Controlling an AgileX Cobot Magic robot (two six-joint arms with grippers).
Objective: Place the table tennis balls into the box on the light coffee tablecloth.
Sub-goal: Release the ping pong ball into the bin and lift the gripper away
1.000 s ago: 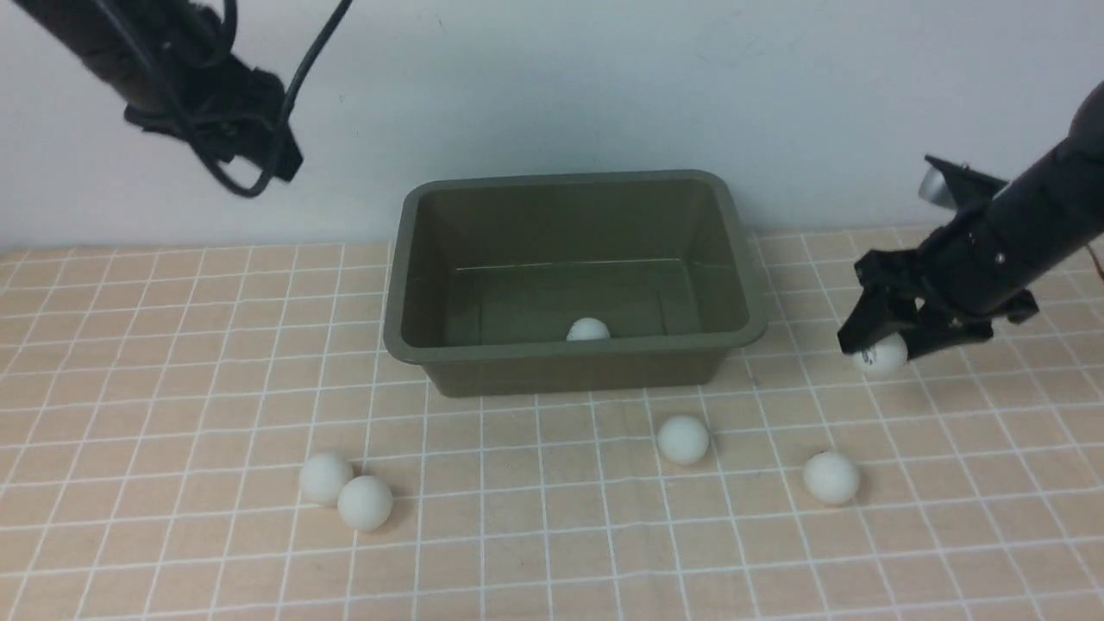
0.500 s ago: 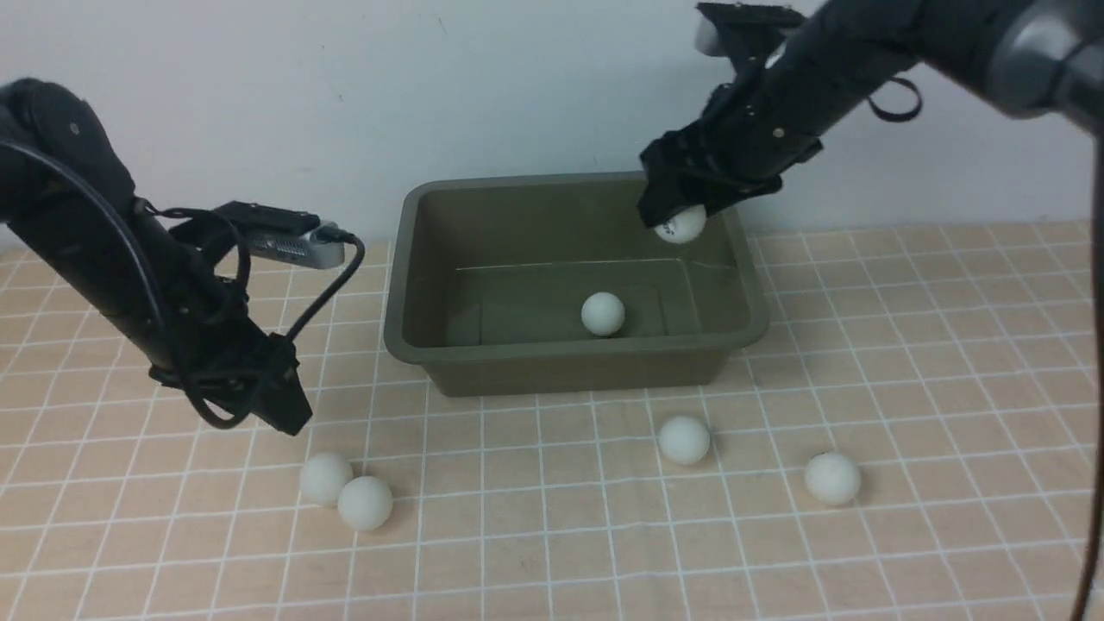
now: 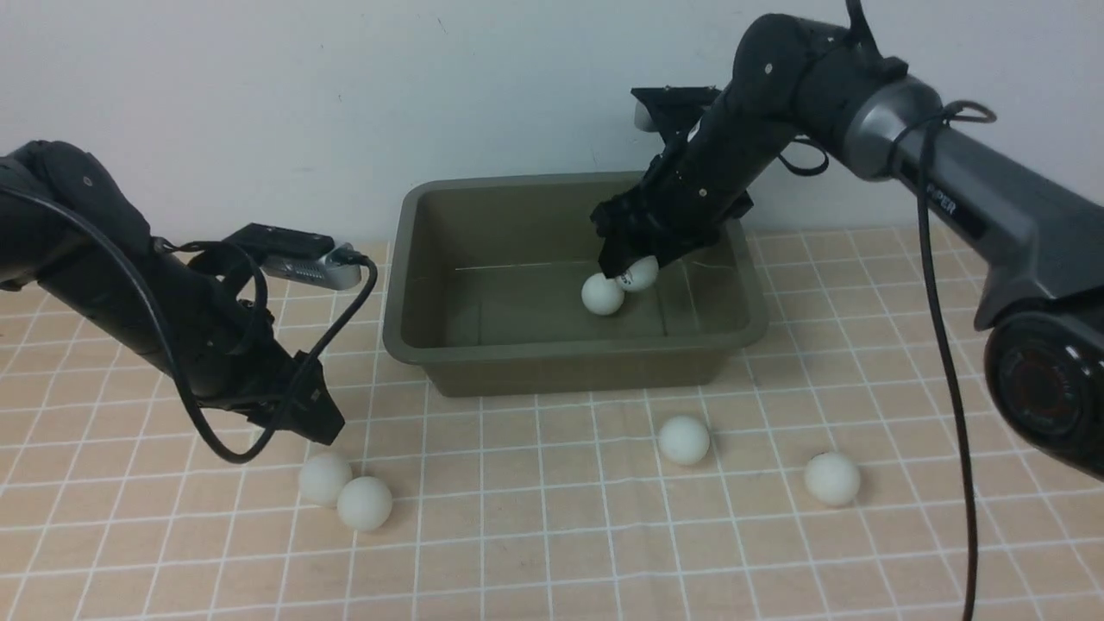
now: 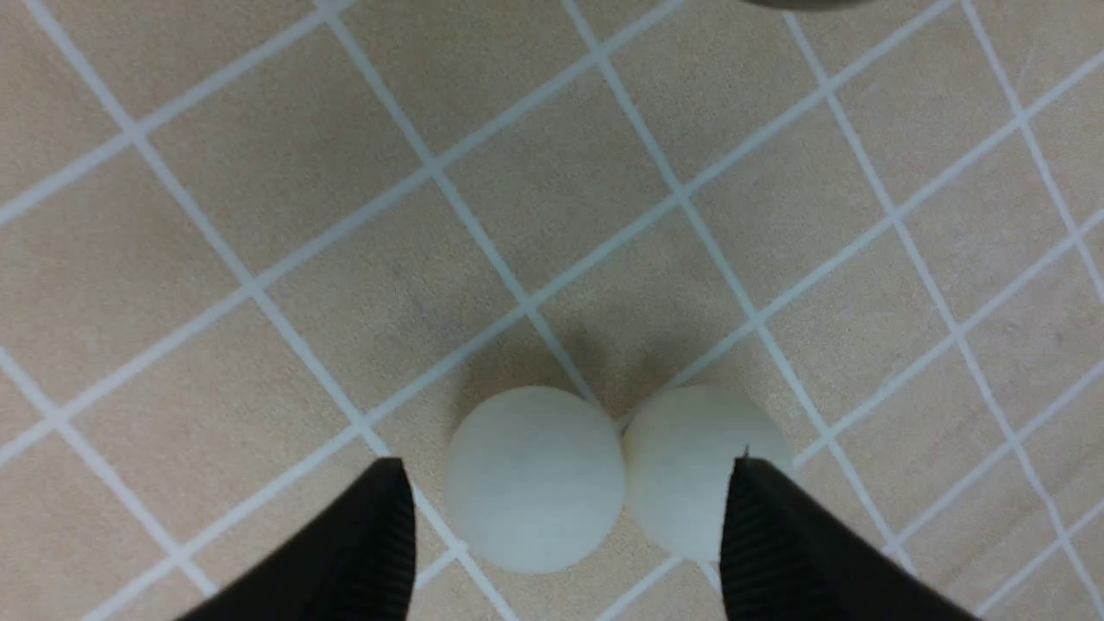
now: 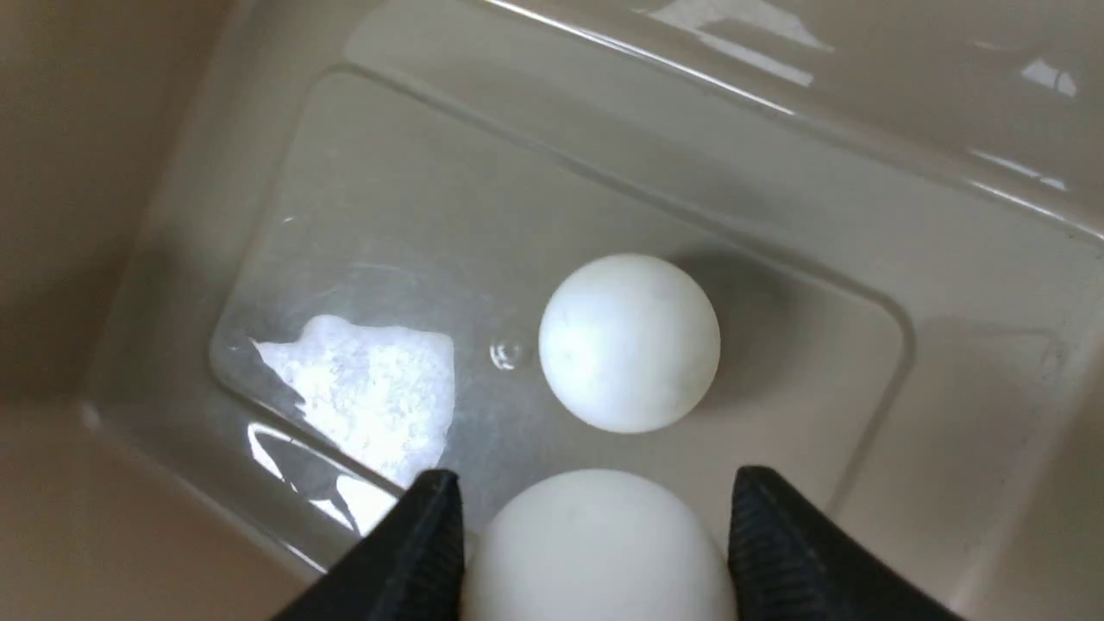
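From the front, the olive-green box [image 3: 569, 349] sits on the light coffee tablecloth [image 3: 862, 561]. The right gripper [image 3: 634, 266] reaches down inside the box's right half, jaws closed on a held ball [image 3: 642, 274]. This ball looks to hang just off the floor, close to a loose ball [image 3: 602, 294] already lying in the box. Four table tennis balls are left outside, all on the near side of the box. A touching pair of balls [image 3: 362, 503] lies off its left corner, a single ball [image 3: 684, 440] just before its right half, and a far ball [image 3: 831, 479] out past its right corner. The left gripper [image 3: 319, 424] hangs just over the pair, on the side toward the box.

The left wrist view shows that gripper's fingers [image 4: 371, 552] spread wide with nothing in them. One ball of the pair lies between them, and its neighbour is half hidden by the other finger.

In the right wrist view the fingers [image 5: 414, 543] press both sides of the held ball above the box floor, close beside the loose ball.

I'd call this the drop of the second ball. The right jaws need only part, then rise clear of the wall. The left has the trickier job. With the pair touching, one finger must come down between them, or the neighbour will likely roll.
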